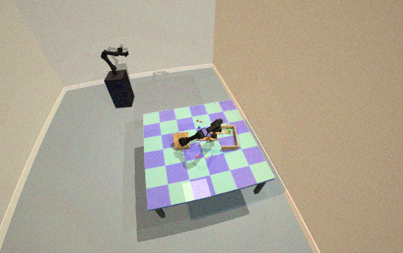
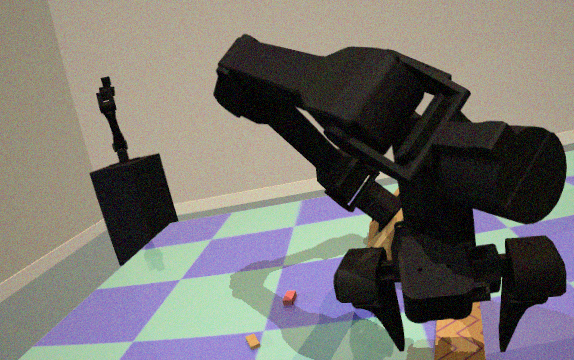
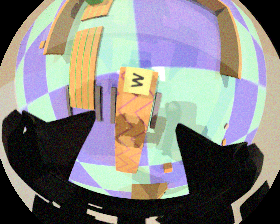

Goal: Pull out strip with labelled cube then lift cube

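We see a checkered table (image 1: 198, 183) (image 2: 207, 300) (image 3: 176, 30), the largest thing here, with the black arm (image 1: 191, 138) (image 2: 362, 90) bolted to a wooden base (image 1: 176, 136) and reaching across it. Toward its far side we make out a wooden frame (image 1: 236, 138) (image 3: 231, 42), whose walls border a bare-looking stretch of tabletop. Next comes the zigzag strip (image 2: 459, 325) (image 3: 126, 160), lying between two dark rails, and beside it the striped strip (image 3: 85, 70), in its own pair. The gripper (image 2: 452, 350) (image 3: 136, 121) points down above the zigzag strip, its fingers spread wide with nothing between them. Smallest for us is the labelled cube (image 3: 138, 80), marked W, sitting on the zigzag strip's far end; in the wrist view it shows beyond the fingertips, between their two lines and touched by neither.
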